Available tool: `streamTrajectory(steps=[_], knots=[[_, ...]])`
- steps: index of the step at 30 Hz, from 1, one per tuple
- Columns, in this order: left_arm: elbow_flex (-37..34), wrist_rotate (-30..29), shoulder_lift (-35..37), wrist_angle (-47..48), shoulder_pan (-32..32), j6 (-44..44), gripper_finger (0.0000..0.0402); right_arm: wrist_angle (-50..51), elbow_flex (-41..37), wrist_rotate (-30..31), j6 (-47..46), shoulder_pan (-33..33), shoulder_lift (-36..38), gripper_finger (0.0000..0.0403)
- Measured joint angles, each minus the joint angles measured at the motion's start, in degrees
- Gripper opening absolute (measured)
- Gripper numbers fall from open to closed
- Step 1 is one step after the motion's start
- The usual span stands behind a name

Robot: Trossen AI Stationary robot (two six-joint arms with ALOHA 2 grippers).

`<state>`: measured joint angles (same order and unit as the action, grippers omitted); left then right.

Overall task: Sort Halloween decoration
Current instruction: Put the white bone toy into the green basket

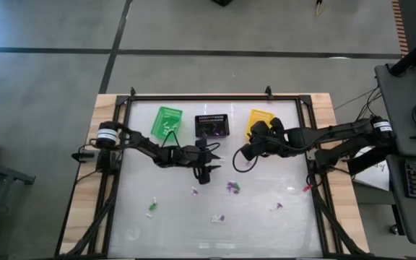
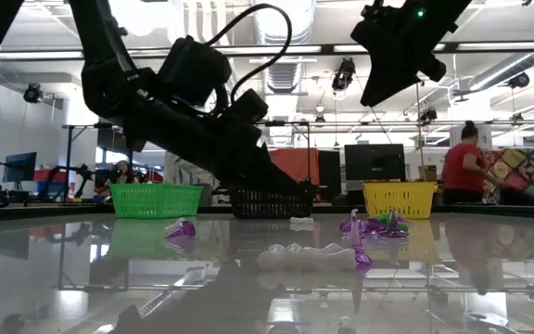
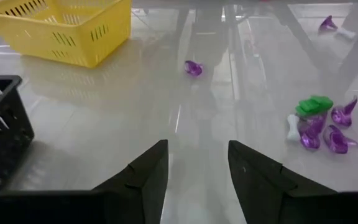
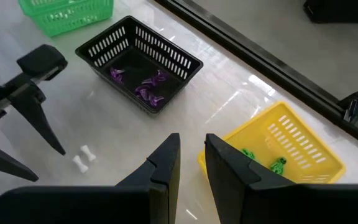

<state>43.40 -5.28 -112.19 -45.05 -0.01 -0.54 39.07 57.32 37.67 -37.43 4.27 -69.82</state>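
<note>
Green basket: far left of the basket row on the bench, white trinkets inside.
Left hand: low over mid-bench, just in front of the black basket, fingers parted with bare bench between them, holding nothing.
Black basket: middle of the row, purple trinkets inside.
Trinkets: scattered over the near half of the bench; a purple and green cluster lies just beside the left hand; a white bone lies flat with its long axis slanting across the bench; other directions too small to tell.
Right hand: raised beside the yellow basket, fingers narrowly apart, empty.
Yellow basket: right end, green trinkets inside.
</note>
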Motion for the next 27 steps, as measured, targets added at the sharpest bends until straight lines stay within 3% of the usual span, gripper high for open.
streamTrajectory(steps=[10,27], knots=[[3.4,-0.2,-4.8,-0.2,0.0,2.0,0.0146,-0.2,0.0,0.0,0.1,0.0,0.0,0.0068],[3.4,-3.2,-5.7,-0.3,0.1,6.1,0.0146,-0.4,-0.6,-0.1,0.1,0.0,0.0,0.0068]])
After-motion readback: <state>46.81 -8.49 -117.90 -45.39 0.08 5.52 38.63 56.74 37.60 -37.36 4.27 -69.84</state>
